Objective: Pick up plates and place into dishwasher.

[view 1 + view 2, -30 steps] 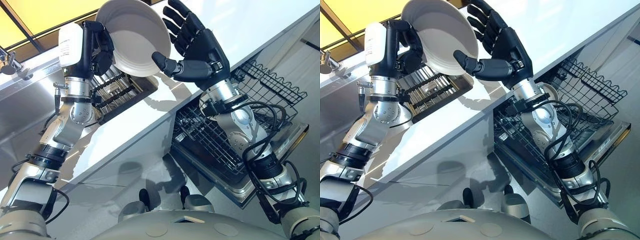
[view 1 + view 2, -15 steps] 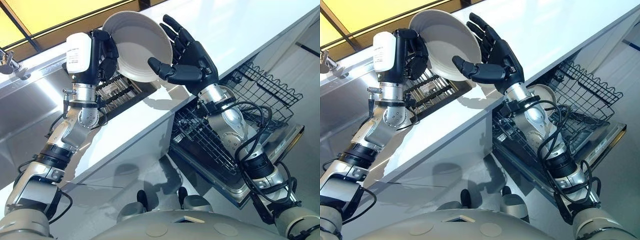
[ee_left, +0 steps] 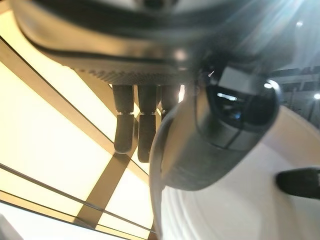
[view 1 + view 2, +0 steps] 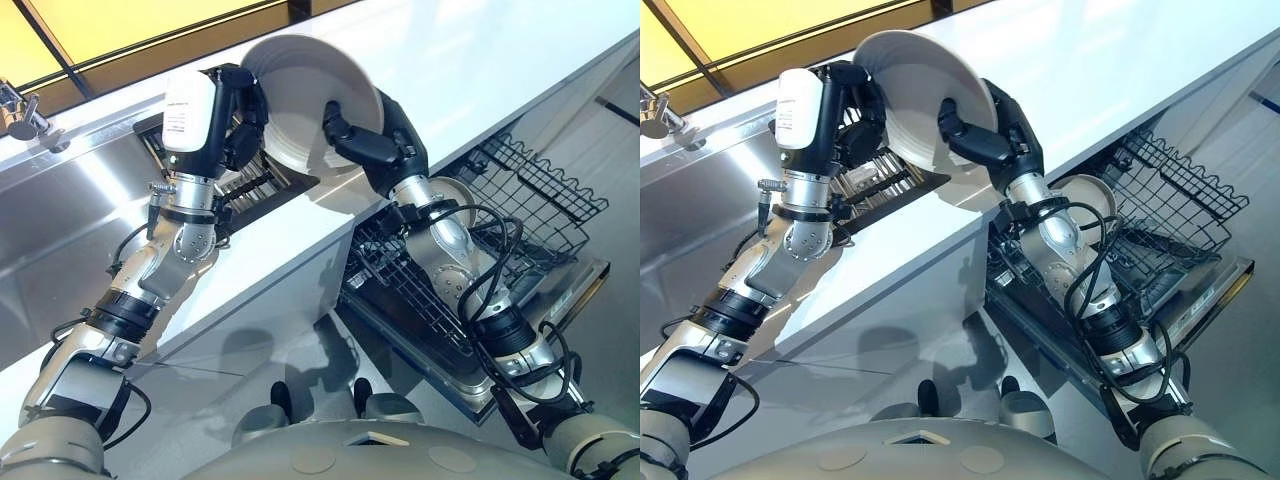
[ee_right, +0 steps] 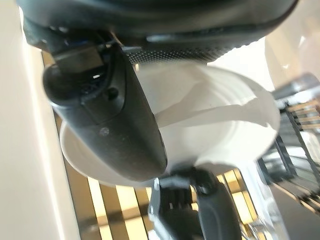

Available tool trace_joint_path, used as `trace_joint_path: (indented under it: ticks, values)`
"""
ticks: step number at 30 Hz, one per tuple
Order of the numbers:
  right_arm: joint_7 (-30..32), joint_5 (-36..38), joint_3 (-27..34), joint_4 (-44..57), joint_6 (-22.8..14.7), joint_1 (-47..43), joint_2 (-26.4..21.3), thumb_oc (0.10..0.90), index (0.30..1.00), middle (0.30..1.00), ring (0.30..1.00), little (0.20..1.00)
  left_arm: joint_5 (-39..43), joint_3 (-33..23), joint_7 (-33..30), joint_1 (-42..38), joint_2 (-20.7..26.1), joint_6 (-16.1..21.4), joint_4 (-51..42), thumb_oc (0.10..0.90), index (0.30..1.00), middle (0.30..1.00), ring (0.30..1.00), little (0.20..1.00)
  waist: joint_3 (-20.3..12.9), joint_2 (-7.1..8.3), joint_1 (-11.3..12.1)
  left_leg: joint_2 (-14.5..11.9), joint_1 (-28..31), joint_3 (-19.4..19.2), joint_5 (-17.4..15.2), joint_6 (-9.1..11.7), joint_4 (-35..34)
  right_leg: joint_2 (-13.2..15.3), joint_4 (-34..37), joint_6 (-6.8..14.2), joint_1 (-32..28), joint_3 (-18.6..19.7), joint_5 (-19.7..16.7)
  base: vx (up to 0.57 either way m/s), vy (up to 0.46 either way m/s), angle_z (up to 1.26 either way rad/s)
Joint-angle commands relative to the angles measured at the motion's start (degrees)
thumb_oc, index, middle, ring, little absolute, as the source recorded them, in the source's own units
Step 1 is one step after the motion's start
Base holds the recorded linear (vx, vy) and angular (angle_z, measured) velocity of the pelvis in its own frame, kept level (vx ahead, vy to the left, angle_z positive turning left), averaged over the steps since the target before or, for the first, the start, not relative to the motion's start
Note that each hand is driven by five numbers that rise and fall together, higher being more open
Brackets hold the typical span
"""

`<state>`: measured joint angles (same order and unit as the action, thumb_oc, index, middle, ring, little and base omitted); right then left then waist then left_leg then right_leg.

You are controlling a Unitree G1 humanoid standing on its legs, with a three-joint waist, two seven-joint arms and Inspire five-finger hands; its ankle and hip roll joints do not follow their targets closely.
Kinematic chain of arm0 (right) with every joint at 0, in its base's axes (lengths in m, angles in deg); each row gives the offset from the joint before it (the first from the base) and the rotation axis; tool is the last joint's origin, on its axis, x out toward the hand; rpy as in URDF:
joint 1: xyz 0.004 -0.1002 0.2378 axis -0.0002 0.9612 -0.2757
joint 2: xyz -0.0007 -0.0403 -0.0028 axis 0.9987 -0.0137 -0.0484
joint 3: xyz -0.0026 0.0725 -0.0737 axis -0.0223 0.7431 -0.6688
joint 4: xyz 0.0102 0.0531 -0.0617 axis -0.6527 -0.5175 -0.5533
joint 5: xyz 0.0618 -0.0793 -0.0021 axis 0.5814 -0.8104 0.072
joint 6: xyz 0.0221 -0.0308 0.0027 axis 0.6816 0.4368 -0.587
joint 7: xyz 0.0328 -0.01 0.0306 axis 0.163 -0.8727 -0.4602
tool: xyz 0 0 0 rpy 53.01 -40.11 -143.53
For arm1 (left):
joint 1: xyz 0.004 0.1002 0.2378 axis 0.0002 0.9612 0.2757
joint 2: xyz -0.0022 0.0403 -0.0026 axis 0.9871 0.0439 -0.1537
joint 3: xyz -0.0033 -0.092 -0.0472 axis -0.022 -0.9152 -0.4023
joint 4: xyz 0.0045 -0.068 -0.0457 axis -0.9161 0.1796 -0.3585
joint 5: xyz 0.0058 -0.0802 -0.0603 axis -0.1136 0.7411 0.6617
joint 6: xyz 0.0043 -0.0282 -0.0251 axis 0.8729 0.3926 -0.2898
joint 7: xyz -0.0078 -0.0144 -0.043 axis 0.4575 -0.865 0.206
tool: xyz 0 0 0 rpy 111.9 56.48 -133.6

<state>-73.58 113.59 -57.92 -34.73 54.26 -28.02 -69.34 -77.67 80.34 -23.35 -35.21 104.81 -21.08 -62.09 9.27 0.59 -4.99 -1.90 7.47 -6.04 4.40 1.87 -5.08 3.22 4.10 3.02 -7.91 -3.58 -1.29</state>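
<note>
A white plate point(image 4: 300, 90) is held tilted on edge above the counter, over the sink's dish rack point(image 4: 245, 185). My left hand point(image 4: 238, 110) grips its left rim, thumb on the face and fingers point(image 3: 131, 131) behind. My right hand point(image 4: 385, 140) clamps the right rim: its thumb point(image 5: 110, 120) lies on the plate's point(image 5: 225, 110) face and its fingers sit behind it. Below to the right, the dishwasher's lower rack point(image 4: 420, 290) is pulled out, with another white plate point(image 4: 452, 190) standing in it.
A wire basket point(image 4: 545, 185) stands beyond the lower rack, above the open dishwasher door point(image 4: 565, 300). The white counter point(image 4: 480, 60) runs diagonally between sink and dishwasher. A faucet point(image 4: 20, 110) stands at the steel sink's far left.
My right hand has gone from open beside the plate to clamped on its right rim. The plate and my left hand have shifted right, towards the dishwasher.
</note>
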Motion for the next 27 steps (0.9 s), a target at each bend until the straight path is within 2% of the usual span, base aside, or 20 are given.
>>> trace_joint_path:
  ticks: [1,8,9,10,12,14,16,19,22,27]
  values:
    - [-3.1,0.9,-1.8,3.1,-4.3,-6.4,2.8,0.1,0.3,0.3,0.3,0.2,0.8,1.2,-0.7,-10.1,0.1,3.8,-3.6,0.1,0.3,0.3,0.3,0.2,-6.5,-0.52,0.3,3.8,-0.6,0.3,-4.3,-2.7,0.4,-4.6,-5.2,1.0,4.2,-0.8,2.4,0.0,0.0,0.0]
    - [-2.3,1.5,-1.4,3.2,-5.4,-6.2,2.6,0.1,0.3,0.3,0.3,0.2,3.4,2.2,2.8,-8.9,-0.4,3.3,-2.5,0.1,0.3,0.3,0.3,0.2,-6.4,-0.51,0.5,3.8,-0.7,0.5,-4.1,-2.6,0.3,-4.6,-4.6,1.0,4.1,-0.8,2.0,0.0,0.0,0.0]
    - [-2.1,1.6,-1.3,3.2,-5.8,-6.0,2.6,0.1,0.3,0.3,0.3,0.2,6.0,2.1,3.5,-8.5,-0.5,3.7,-2.2,0.451,0.601,0.601,0.601,0.551,-6.3,-0.54,0.5,3.7,-0.8,0.4,-4.1,-2.6,0.3,-4.6,-4.7,1.1,4.1,-0.9,2.1,0.0,0.0,0.0]
    - [-1.9,1.9,-1.0,3.1,-6.5,-5.8,2.5,0.1,0.3,0.3,0.3,0.2,12.0,1.4,5.3,-7.7,-1.0,3.7,-2.0,0.8,0.9,0.9,0.9,0.9,-6.3,-0.56,0.6,3.7,-0.8,0.5,-4.0,-2.5,0.4,-4.6,-4.8,1.0,4.1,-0.8,2.1,0.0,0.0,0.0]
    - [-1.5,1.4,-0.4,3.2,-7.1,-5.5,2.6,0.1,0.3,0.3,0.3,0.2,18.4,0.3,7.5,-6.6,-2.2,4.1,-1.8,0.8,0.9,0.9,0.9,0.9,-6.2,-0.58,0.7,3.7,-0.8,0.6,-3.9,-2.5,0.5,-4.6,-4.9,1.0,4.1,-0.8,2.2,0.0,-0.006,0.02]
    - [-0.5,-0.2,0.8,3.6,-7.8,-5.2,2.8,0.1,0.3,0.3,0.3,0.2,28.1,-2.3,12.0,-4.1,-5.0,6.2,-1.3,0.8,0.9,0.9,0.9,0.9,-6.1,-0.53,0.9,3.6,-0.8,0.7,-4.0,-2.5,0.5,-4.7,-5.0,0.9,4.1,-0.8,2.4,0.01,-0.019,0.04]
    - [0.4,-2.0,2.1,3.7,-8.5,-5.3,2.5,0.1,0.3,0.3,0.3,0.2,32.0,-4.3,13.7,-2.7,-6.7,7.4,-1.4,0.8,0.9,0.9,0.9,0.9,-6.0,-0.48,0.9,3.5,-0.8,0.8,-4.0,-2.5,0.5,-4.7,-5.1,0.9,4.0,-0.8,2.5,0.0,0.0,0.0]
    - [5.6,-9.0,6.1,2.8,-11.9,-6.2,0.8,0.1,0.3,0.3,0.3,0.2,38.7,-8.2,16.7,-1.7,-7.8,6.6,-2.4,0.8,0.9,0.9,0.9,0.9,-6.0,-0.6,0.9,3.5,-0.7,1.1,-4.2,-2.5,0.6,-4.8,-5.3,0.7,4.0,-1.0,2.7,0.0,0.0,0.0]
    - [11.1,-17.9,11.4,0.9,-15.4,-5.6,-1.7,0.1,0.3,0.3,0.3,0.2,42.4,-12.3,18.5,-0.7,-6.7,4.6,-3.8,0.8,0.9,0.9,0.9,0.9,-6.1,-1.0,0.7,3.6,-0.5,1.2,-4.4,-2.6,0.6,-4.7,-5.5,0.7,3.9,-1.1,3.1,0.0,0.0,0.0]
    - [15.7,-26.3,19.5,-3.7,-19.3,-0.6,-6.2,0.1,0.3,0.3,0.3,0.2,43.4,-18.5,18.8,2.1,-4.6,2.6,-5.0,0.8,0.9,0.9,0.9,0.9,-6.1,-1.53,0.5,3.7,-0.3,1.7,-4.7,-2.8,0.5,-4.6,-5.6,0.6,3.6,-1.1,3.6,0.0,0.0,0.0]
